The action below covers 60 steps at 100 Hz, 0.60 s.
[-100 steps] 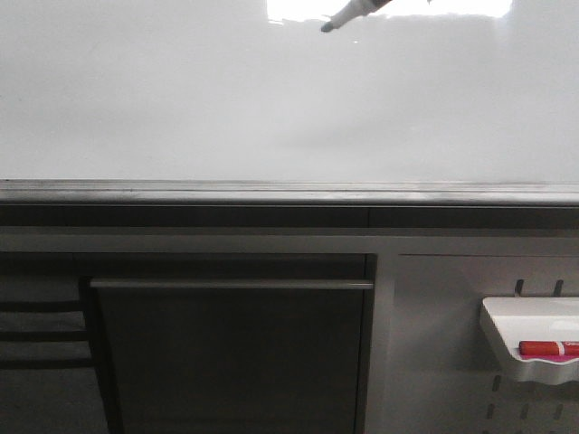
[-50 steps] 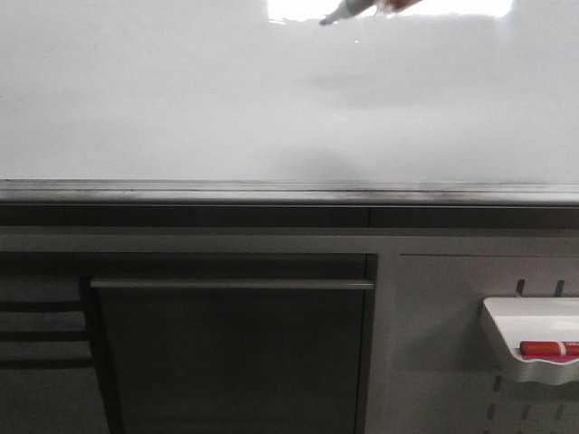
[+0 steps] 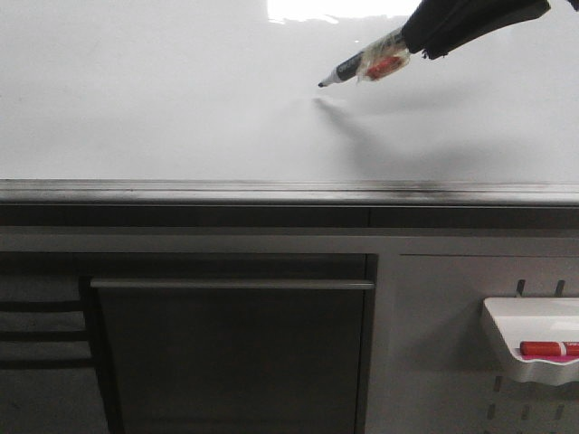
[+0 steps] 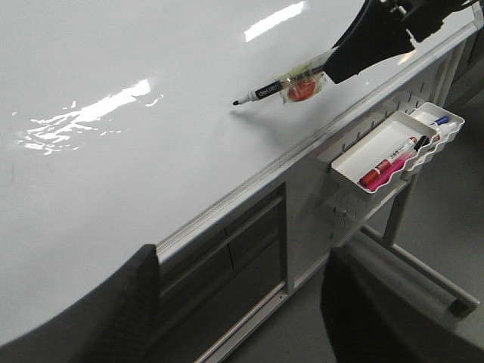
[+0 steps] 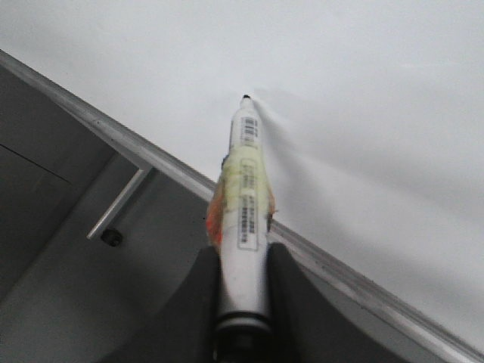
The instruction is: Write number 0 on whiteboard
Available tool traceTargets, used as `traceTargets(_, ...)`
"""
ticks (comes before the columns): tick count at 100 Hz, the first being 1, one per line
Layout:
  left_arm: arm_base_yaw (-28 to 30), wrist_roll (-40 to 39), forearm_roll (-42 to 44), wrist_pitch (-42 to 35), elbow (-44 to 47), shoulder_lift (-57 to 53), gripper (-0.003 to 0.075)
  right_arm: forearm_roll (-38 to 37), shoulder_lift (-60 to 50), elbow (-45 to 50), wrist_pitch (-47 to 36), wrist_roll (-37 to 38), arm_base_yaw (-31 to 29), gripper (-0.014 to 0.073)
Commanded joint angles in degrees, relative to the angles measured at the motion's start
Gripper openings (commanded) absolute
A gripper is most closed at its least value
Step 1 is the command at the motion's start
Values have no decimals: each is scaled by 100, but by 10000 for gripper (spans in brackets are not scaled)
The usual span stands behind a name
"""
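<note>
The whiteboard (image 3: pixel 163 99) is glossy white with a grey metal edge strip and fills the upper front view; it also shows in the left wrist view (image 4: pixel 113 151) and the right wrist view (image 5: pixel 363 91). No number 0 is visible on it. My right gripper (image 3: pixel 412 41) is shut on a white marker (image 3: pixel 362 67) with a black tip and orange and yellow tape. The marker's tip points left and hovers close over the board, casting a shadow. The marker also shows in the left wrist view (image 4: pixel 276 87) and the right wrist view (image 5: pixel 243 197). My left gripper (image 4: pixel 234 302) is open and empty, off the board's edge.
A small white tray (image 3: pixel 534 336) holding a red marker (image 3: pixel 547 348) hangs on a pegboard at the lower right; it also shows in the left wrist view (image 4: pixel 393 147). A dark cabinet panel with a metal handle bar (image 3: pixel 231 284) sits below the board's edge.
My right arm has come down and into the front view. The marker tip has moved from the top edge down toward the board's middle.
</note>
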Motion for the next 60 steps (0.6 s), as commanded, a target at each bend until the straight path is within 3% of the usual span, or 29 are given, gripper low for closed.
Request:
traceTargets(1,9,-77,-86,-461,-145,11,430,161,86,-420,-162,-124,-31,-15)
traceTargets(29,9,-77,-91,-461,-145,11,430,-315,939,-1090,1230,-139,-19,-15)
traceTargets(60,9,-77,-91,-461,-145,11,429,-964,772,-1566,1510,109,-136,-15)
